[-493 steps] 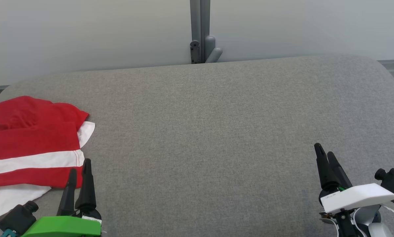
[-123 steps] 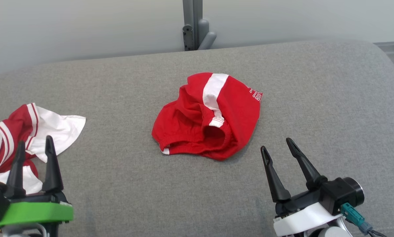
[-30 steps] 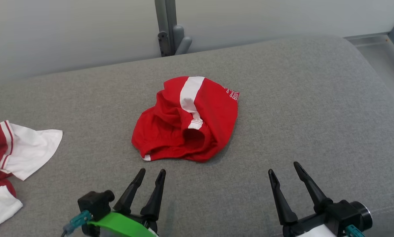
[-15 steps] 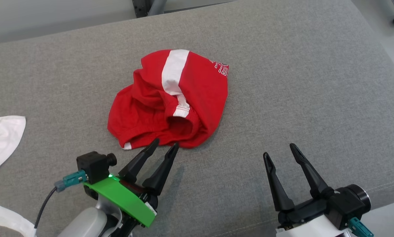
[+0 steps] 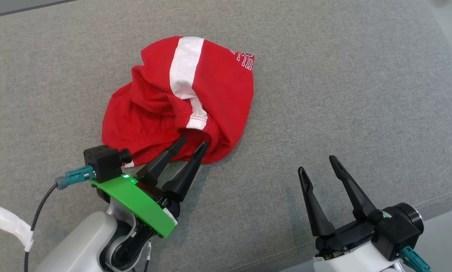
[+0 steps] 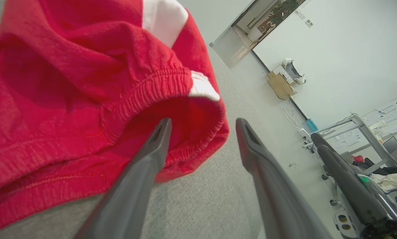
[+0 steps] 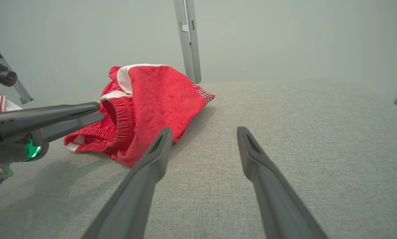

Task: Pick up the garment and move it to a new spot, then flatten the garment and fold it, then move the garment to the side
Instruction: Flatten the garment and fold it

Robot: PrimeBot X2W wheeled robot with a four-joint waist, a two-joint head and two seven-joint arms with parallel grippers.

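Red cotton shorts (image 5: pixel 173 98) with a white side stripe (image 5: pixel 182 71) lie bunched near the middle of the grey cushion (image 5: pixel 343 75), with the waistband (image 6: pixel 145 96) gaping toward the robot. My left gripper (image 5: pixel 193 141) is at that near edge, its jaws spread wide and nothing between them. In the left wrist view one finger (image 6: pixel 142 166) lines up with the mouth of the elastic opening, and the other sits over bare cushion just beside the fabric. Whether either tip touches cloth I cannot tell. My right gripper (image 5: pixel 316 164) hangs apart to the right over bare cushion, its jaws likewise spread and empty.

I judge this to be the reach for a new grasp, so the shorts can be lifted and laid out. Several things could spoil it. If I close from here, the jaws may catch only the thin lip of the waistband, and the cloth could slide out once its weight comes on. If the inner finger runs into the opening, I could pinch one layer only, and the shorts would hang open like a bag. Driving the tips down too hard would dig into the soft cushion and push the heap away instead of gripping it. A one-handed lift also risks twisting the cloth, which would make flattening harder.
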